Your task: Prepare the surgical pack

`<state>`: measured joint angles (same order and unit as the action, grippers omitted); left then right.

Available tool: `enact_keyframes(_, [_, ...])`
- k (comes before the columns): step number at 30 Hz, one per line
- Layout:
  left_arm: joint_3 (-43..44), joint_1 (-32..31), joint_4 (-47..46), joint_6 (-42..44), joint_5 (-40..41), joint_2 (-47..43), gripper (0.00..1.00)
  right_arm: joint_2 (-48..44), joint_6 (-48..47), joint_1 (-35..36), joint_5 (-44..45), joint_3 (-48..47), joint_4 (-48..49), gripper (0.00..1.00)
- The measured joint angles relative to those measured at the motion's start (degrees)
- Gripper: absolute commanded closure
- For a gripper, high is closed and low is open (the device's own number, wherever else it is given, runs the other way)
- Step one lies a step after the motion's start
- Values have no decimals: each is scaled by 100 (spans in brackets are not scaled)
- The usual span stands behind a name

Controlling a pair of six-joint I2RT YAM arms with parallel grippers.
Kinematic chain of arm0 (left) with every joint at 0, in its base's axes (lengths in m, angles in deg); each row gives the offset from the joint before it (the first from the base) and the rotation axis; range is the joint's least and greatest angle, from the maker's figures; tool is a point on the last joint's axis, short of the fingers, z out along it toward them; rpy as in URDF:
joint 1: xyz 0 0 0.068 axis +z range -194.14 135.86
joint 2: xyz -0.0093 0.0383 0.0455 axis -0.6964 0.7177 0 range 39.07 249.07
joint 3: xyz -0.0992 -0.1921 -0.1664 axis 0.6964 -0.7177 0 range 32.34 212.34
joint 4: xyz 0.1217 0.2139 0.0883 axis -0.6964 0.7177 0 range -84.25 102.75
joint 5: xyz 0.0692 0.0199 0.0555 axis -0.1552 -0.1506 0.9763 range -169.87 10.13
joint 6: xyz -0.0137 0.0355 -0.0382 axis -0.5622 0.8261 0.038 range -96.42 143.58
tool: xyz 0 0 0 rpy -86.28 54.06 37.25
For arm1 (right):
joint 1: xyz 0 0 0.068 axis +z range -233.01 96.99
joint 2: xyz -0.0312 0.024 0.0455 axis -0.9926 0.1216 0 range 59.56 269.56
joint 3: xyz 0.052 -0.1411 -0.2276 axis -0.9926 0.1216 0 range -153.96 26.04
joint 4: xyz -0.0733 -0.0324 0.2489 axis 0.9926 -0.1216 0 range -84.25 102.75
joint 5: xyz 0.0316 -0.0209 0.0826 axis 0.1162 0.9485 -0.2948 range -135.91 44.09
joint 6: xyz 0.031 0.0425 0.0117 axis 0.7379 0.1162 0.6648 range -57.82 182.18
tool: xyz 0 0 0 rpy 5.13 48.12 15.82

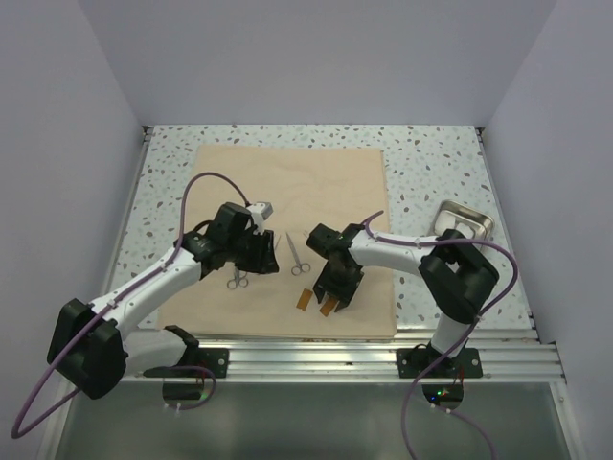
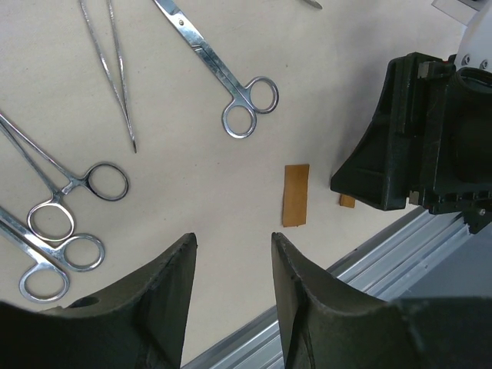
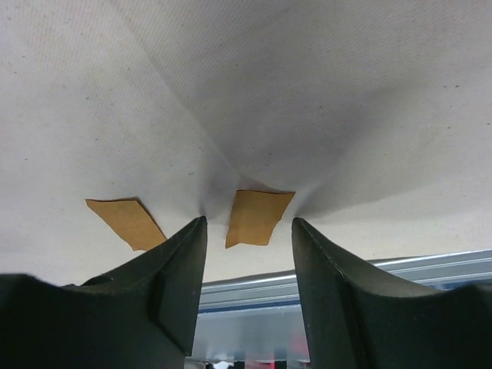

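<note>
The surgical pack [image 1: 287, 182] is a big tan fabric sheet spread flat on the table. My right gripper [image 1: 330, 290] is low at the sheet's near edge. In the right wrist view its jaws [image 3: 248, 223] stand apart, tips pressing into the fabric [image 3: 307, 77], which puckers into creases between them. An orange tape piece [image 3: 257, 215] lies between the tips, and another piece [image 3: 127, 221] lies to the left. My left gripper [image 1: 259, 254] hovers over the sheet's left half, open [image 2: 234, 237] with nothing between its fingers.
Scissors [image 2: 231, 77], thin tweezers [image 2: 111, 69] and two ring-handled forceps [image 2: 61, 192] lie on the sheet beside the left gripper. A shiny steel tray [image 1: 463, 222] sits off the sheet at the right. The aluminium rail [image 1: 383, 355] runs along the near edge.
</note>
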<state>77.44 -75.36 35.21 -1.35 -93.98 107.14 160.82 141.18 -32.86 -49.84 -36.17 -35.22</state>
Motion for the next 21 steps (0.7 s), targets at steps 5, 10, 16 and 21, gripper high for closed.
enact_keyframes(5, [-2,9,0,46,-63,-7,52,2,46,0,22,22,138,51])
enact_keyframes(10, [-61,9,-9,55,-74,-7,52,-2,133,-2,11,142,254,53])
enact_keyframes(16, [-98,9,-9,55,-111,-7,52,-15,162,-2,9,166,249,56])
enact_keyframes(21, [-98,9,-9,52,-116,-7,52,-39,160,0,26,184,234,60])
